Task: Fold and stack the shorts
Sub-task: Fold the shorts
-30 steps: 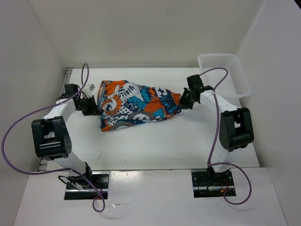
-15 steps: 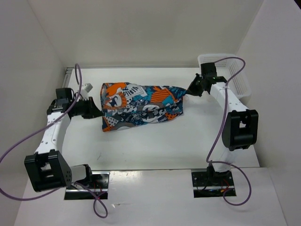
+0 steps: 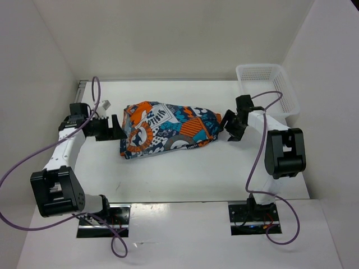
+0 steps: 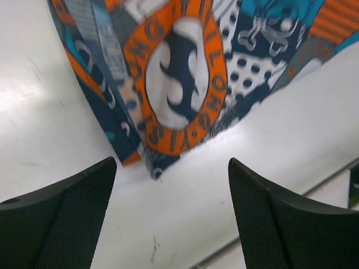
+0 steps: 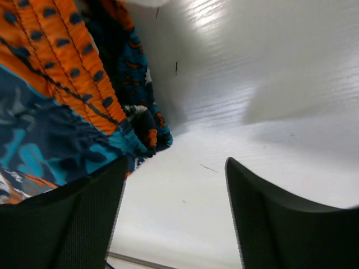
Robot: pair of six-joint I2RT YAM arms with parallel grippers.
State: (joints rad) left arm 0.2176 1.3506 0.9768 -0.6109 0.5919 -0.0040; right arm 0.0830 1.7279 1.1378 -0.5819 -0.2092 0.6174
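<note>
Shorts (image 3: 168, 129) lie bunched on the surface (image 3: 185, 174), just ahead of each hand. The left hand (image 3: 116, 129) and right hand (image 3: 229, 124) have fingers apart and grip nothing, seemingly so the cloth rests for folding.

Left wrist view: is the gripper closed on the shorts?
No: the left gripper stands open, its fingers apart over bare table, and the shorts lie just beyond the tips, ungripped.
</note>
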